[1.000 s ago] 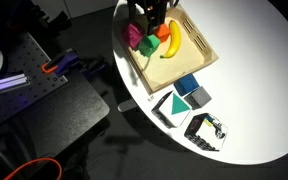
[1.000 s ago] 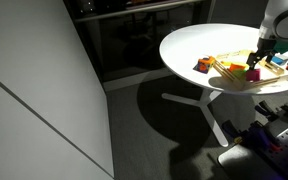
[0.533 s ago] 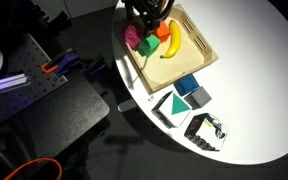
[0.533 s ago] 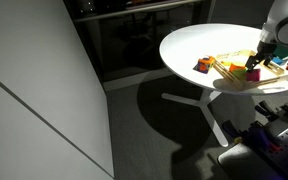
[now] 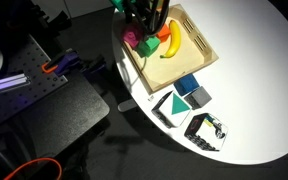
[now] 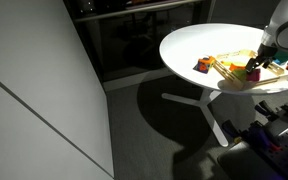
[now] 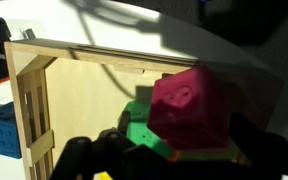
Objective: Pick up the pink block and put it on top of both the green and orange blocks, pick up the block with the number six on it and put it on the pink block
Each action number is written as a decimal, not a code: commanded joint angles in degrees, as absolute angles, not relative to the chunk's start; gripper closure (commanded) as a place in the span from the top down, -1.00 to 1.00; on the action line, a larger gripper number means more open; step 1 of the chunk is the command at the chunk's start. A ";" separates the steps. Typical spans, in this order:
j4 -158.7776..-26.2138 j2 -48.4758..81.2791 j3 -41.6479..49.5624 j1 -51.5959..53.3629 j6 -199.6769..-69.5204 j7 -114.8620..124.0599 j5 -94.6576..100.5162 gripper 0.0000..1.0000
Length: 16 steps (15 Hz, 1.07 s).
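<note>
In the wrist view the pink block [image 7: 189, 105] fills the space between my gripper's [image 7: 172, 152] dark fingers. It sits tilted just above the green block [image 7: 142, 130]. A sliver of the orange block [image 7: 176, 157] shows under it. My gripper is open around the pink block. In both exterior views the gripper [image 5: 136, 30] [image 6: 255, 62] hangs over a corner of the wooden tray [image 5: 199, 50]. The pink block [image 5: 130, 38] is beside the green block [image 5: 145, 46]. I cannot make out a block with a six on it.
A banana [image 5: 172, 40] lies in the tray. A blue block [image 5: 187, 85], a grey block [image 5: 200, 97], a white box with a teal triangle [image 5: 174, 106] and a black-and-white box [image 5: 207, 130] lie on the white round table [image 5: 254, 90]. An orange block [image 6: 201, 66] sits in the tray.
My gripper has shifted slightly down over the tray corner, and the pink block has stayed where it was.
</note>
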<state>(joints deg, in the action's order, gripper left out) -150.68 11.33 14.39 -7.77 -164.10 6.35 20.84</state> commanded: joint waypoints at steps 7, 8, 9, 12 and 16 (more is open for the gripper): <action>-150.85 11.95 14.32 -8.16 -166.18 2.13 17.09 -0.20; -150.93 11.61 14.33 -8.11 -166.09 1.95 16.76 -0.27; -151.12 10.97 14.36 -8.05 -165.90 1.69 16.41 -0.27; -151.37 9.41 13.79 -8.35 -165.10 0.75 14.69 -0.28; -151.42 6.50 12.61 -8.77 -163.00 -1.47 11.19 -0.28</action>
